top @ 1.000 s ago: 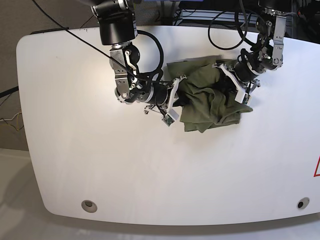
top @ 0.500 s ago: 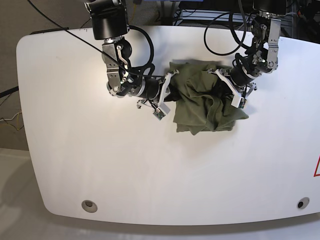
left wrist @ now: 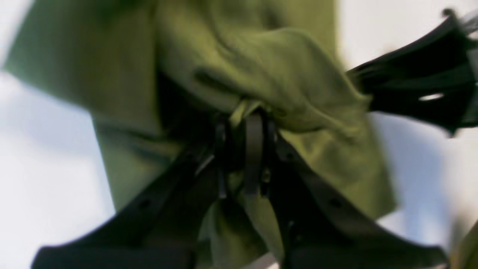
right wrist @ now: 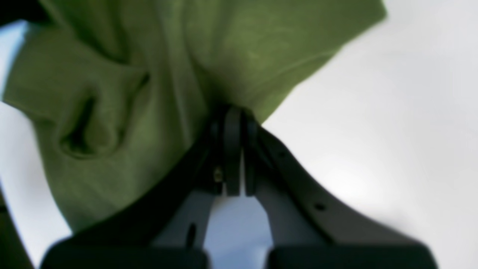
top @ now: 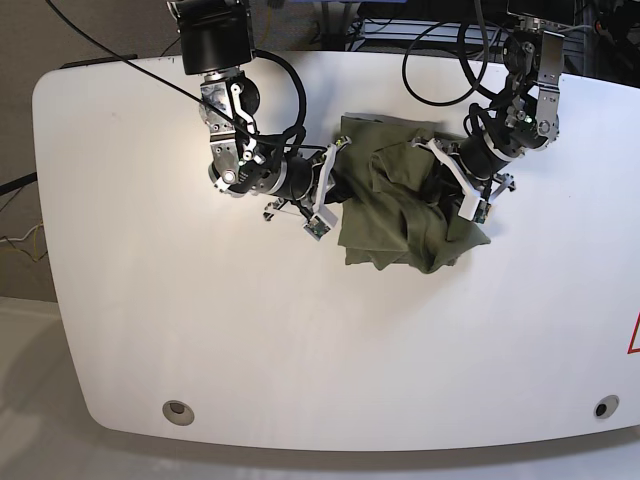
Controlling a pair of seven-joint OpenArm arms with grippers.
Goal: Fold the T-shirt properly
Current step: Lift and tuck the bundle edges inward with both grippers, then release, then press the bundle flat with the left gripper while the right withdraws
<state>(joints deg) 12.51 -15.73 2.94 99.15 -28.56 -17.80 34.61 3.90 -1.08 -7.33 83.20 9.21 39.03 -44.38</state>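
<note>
The olive-green T-shirt (top: 400, 205) lies bunched in a rumpled heap on the white table (top: 150, 280), right of centre toward the back. My left gripper (top: 447, 180) reaches into its right side. In the left wrist view this gripper (left wrist: 246, 112) is shut on a fold of the T-shirt (left wrist: 269, 63). My right gripper (top: 338, 188) meets the cloth's left edge. In the right wrist view it (right wrist: 231, 116) is shut on the hem of the T-shirt (right wrist: 123, 86), which hangs in folds past the fingers. Both wrist views are blurred.
Black cables (top: 440, 60) loop behind the arms at the table's back edge. Two round holes (top: 178, 410) (top: 600, 408) sit near the front edge. A red mark (top: 634, 335) shows at the right border.
Both arms have shifted left, carrying the T-shirt with them. The heap now sits a little further left and its folds have resettled. Both grips stay as they were.
</note>
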